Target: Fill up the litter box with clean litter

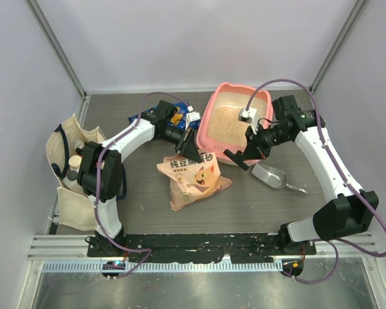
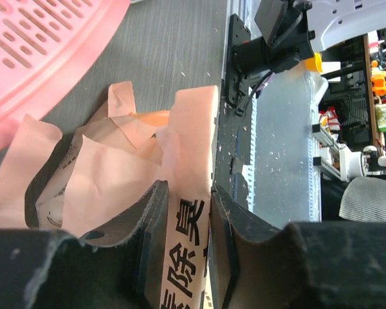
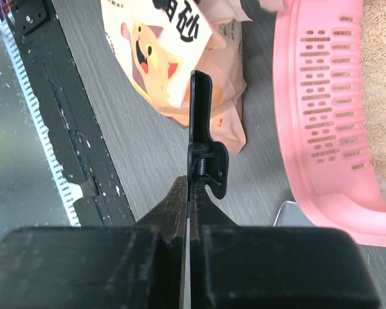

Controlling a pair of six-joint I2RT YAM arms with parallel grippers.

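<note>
The pink litter box stands at the back centre with pale beige clean litter in it. The pinkish-beige litter bag with the orange cat lies in front of it. My left gripper is at the bag's torn top. In the left wrist view its fingers stand apart, with the bag's printed flap in the gap. My right gripper hovers by the box's front rim, shut on a long black spring clip that points toward the bag.
A metal scoop lies on the table right of the bag. A cream tote bag stands at the left edge. A blue chip bag lies behind the left arm. The black mounting rail runs along the near edge.
</note>
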